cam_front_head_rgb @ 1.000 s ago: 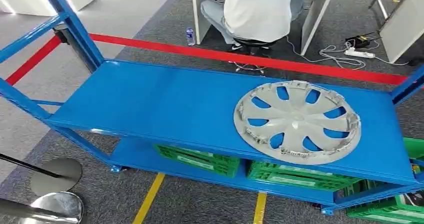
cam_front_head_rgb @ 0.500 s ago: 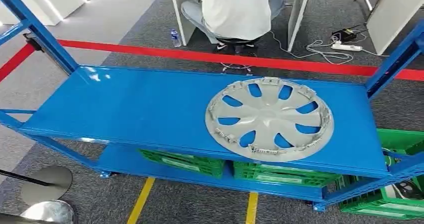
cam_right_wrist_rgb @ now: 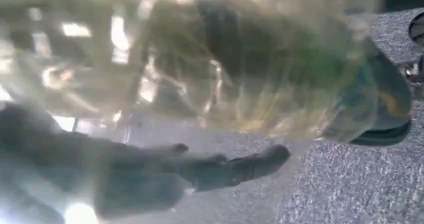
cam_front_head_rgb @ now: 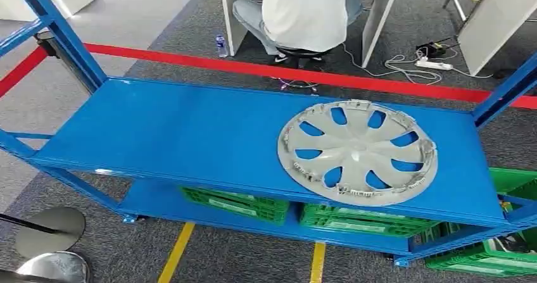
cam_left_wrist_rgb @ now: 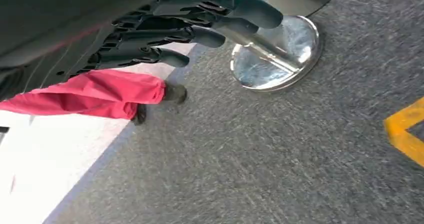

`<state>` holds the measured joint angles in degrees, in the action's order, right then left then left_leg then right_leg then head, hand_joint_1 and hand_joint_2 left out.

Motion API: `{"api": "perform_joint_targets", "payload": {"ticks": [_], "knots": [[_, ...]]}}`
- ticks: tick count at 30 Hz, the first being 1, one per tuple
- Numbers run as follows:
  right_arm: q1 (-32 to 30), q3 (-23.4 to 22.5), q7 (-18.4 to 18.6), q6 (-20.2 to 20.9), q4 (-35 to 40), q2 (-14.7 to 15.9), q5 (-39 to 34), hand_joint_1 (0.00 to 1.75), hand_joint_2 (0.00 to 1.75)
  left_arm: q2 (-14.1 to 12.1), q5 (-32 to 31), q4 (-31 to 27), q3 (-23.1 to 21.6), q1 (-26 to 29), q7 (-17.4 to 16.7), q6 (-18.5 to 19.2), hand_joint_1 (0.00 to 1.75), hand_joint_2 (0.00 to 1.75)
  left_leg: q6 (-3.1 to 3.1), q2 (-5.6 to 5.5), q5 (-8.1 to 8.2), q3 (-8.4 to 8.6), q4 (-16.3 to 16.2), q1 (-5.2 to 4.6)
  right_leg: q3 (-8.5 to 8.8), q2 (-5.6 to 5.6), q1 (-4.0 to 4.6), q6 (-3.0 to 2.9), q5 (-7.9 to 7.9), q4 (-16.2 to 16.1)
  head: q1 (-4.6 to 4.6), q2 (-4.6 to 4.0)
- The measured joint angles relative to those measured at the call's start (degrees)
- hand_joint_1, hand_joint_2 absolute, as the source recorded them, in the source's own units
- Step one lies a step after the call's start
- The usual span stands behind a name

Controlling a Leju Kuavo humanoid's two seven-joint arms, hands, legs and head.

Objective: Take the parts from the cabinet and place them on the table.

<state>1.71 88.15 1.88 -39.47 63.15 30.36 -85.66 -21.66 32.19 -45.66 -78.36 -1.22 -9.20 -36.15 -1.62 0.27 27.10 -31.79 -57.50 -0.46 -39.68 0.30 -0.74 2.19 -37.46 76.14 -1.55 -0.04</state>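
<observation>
On the blue shelf (cam_front_head_rgb: 190, 137) lies the hubcap (cam_front_head_rgb: 358, 152); left hand (cam_left_wrist_rgb: 165, 28) fingers released, right hand (cam_right_wrist_rgb: 150, 179) unclear.

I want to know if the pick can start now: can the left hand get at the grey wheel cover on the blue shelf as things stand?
Probably not yet. The left hand hangs low over the carpet near a chrome stand base, holding nothing, while the wheel cover lies uncovered on the shelf top. Nothing blocks it from above.

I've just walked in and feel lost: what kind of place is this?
Probably an indoor workshop or robot test area. A blue metal shelving rack holds a grey wheel cover, green crates sit below, and a red barrier belt fences it off from a desk.
</observation>
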Motion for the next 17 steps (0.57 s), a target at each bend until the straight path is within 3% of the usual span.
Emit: {"api": "perform_joint_targets", "payload": {"ticks": [1, 3, 4, 6, 7, 8, 14, 17], "knots": [[0.0, 0.0, 0.0, -0.1, -0.1, 0.0, -0.2, 0.0, 0.0, 0.0, -0.1, 0.0, 0.0, 0.0, -0.1, 0.0, 0.0, 0.0, -0.04, 0.0, 0.02, 0.08, 0.0, -0.1, 1.18, 0.0, 0.01, -0.08, 2.19, -2.6, 0.0, 0.0], [0.0, 0.1, 0.1, -0.3, -0.3, 0.0, -0.5, 0.0, 0.0, 0.2, -0.1, 0.0, 0.0, -0.1, -0.1, 0.0, 0.0, 0.0, 0.01, -0.02, 0.14, 0.4, 0.0, -0.18, 6.34, -0.13, 0.04, -0.47, 7.38, -12.7, 0.0, 0.0], [0.2, 0.1, 0.1, -0.3, -0.4, 0.0, -0.6, 0.0, 1.75, 0.2, -0.2, 0.0, 0.0, -0.1, -0.1, 0.0, 0.0, 1.75, 0.17, -0.01, 0.22, 0.48, -0.1, -0.22, 8.23, -0.47, 0.12, -0.8, 7.67, -16.8, 0.02, 0.0], [0.3, 0.1, 0.0, -0.4, -0.5, -0.1, -1.0, 0.0, 1.75, 0.2, -0.2, 0.0, 0.0, -0.2, -0.2, 0.0, 0.0, 1.75, 0.58, -0.07, 0.27, 0.13, -0.4, -0.63, 8.95, -0.32, 0.18, -1.45, 7.76, -17.6, -0.13, 0.0], [0.3, 0.1, -0.1, -0.3, -0.5, -0.2, -1.3, 0.0, 1.75, 0.2, 0.1, 0.0, 0.0, -0.1, -0.3, 0.1, 0.0, 1.75, -0.33, -0.07, 0.4, 0.09, -0.7, -0.72, 8.9, -0.29, 0.13, -1.23, 7.95, -17.7, -0.09, 0.0], [0.2, 0.2, -0.1, 0.1, -0.6, -0.2, -1.6, 0.0, 1.75, 0.2, 0.7, 0.0, 0.0, -0.1, -0.3, 0.3, 0.0, 1.75, -0.61, -0.07, 0.26, 0.13, -0.7, -0.71, 8.95, -0.27, 0.2, -1.23, 7.96, -17.7, -0.13, 0.0], [0.3, 0.2, 0.0, 0.6, -0.7, -0.2, -2.6, 0.0, 1.75, 0.2, 1.2, 0.0, 0.2, -0.1, 0.0, 0.6, 0.0, 1.75, -0.15, -0.09, -0.07, 0.24, -0.2, -0.64, 8.9, -0.34, 0.36, -1.49, 7.9, -17.7, -0.11, 0.0], [0.3, 0.2, 0.0, 0.1, -0.8, -0.2, 0.2, 0.0, 1.75, 0.2, 0.5, 0.0, 0.1, -0.1, 0.5, 0.5, 0.0, 1.75, 0.22, -0.1, -0.1, 0.22, -0.1, -0.57, 8.89, -0.37, 0.43, -1.67, 7.88, -17.7, -0.09, 0.0]]}}
